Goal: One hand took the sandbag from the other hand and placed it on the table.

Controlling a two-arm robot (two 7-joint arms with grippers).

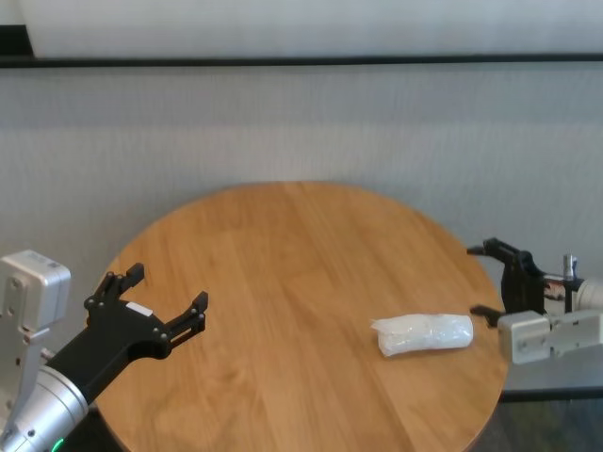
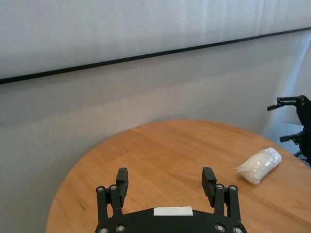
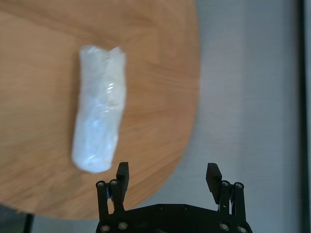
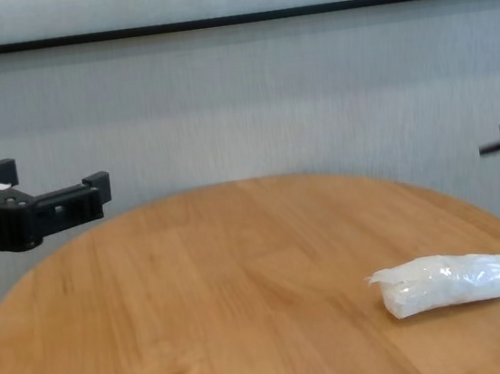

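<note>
- Fingers of both the right gripper (image 1: 492, 281) and the left gripper (image 1: 162, 299) are spread wide, holding nothing.
- Sandbag (image 1: 423, 333) lies on the counter (image 1: 301, 282); placing looks done, only retreat remains.

Round wooden table (image 1: 283, 282) bears the white sandbag (image 1: 424, 334) near its right edge

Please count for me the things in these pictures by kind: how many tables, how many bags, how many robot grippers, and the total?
Round light-brown wooden plank table: 1
Small white crinkly plastic sandbag, lying on the table: 1
Black robot grippers: 2, the flat plate-like left gripper over the table's left edge, and the skeletal right gripper just past its right edge, both open and empty
Total: 4
</note>
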